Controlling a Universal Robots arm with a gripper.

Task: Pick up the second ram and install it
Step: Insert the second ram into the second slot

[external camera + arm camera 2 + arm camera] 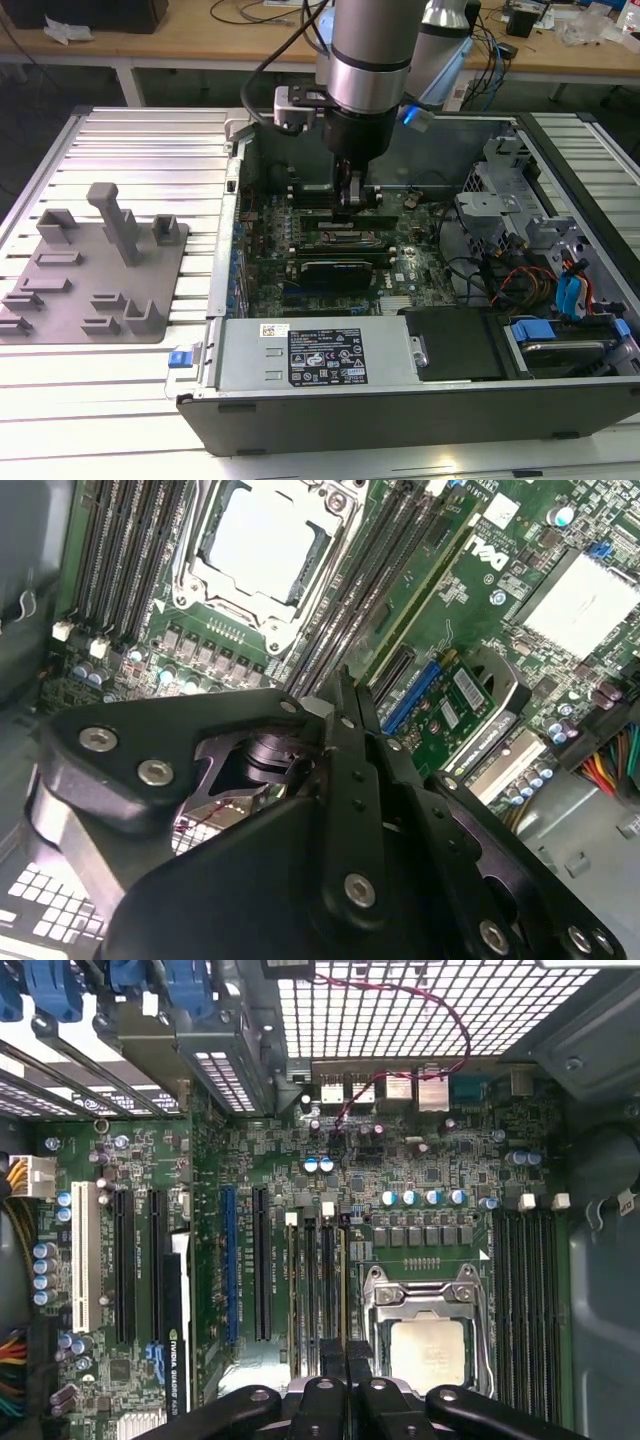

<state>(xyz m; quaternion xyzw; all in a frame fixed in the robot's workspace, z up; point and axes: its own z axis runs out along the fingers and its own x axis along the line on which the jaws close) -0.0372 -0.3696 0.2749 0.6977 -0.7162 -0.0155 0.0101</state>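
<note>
The second ram (343,1285) is held on edge above the motherboard, its thin top edge running from between my fingertips towards the rear grille (400,1010). Dark memory slots (310,1290) lie below it on one side, parallel and just beside. On the other side, the steel frame of the CPU socket (425,1335) sits close, so there is little room across the board's width. Along the ram's length and straight above it, the way is open. Past the memory slots, well off from me, the black expansion card (340,268) stands upright in its slot.

My gripper (348,685) reaches down inside the case (400,400). Its fingers (350,780) are drawn together to a thin seam that lines up with the ram's top edge. They pinch the ram.
</note>
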